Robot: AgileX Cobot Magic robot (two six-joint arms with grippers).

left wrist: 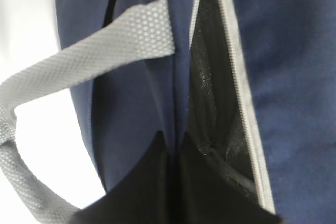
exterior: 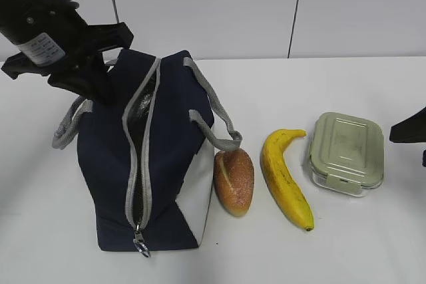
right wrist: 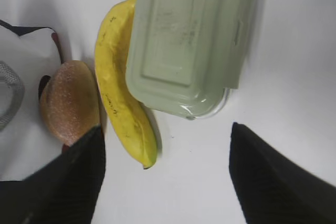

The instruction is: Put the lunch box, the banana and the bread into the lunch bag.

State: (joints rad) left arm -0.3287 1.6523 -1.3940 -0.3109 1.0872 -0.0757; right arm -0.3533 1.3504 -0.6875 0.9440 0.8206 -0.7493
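White counter point(exterior: 346, 244) under pale wall panels. Left tool point(left wrist: 173, 182) clenched, pinching the navy lunch bag point(exterior: 166, 184) fabric beside its open zipper. Right tool point(right wrist: 165, 177) spread, hovering empty; lunch box point(right wrist: 186, 45) at twelve o'clock, banana point(right wrist: 118, 93) at eleven, bread point(right wrist: 68, 103) at ten.

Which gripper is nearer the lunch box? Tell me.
Right. The right gripper hangs open just beside the lunch box; the left gripper is shut at the bag.
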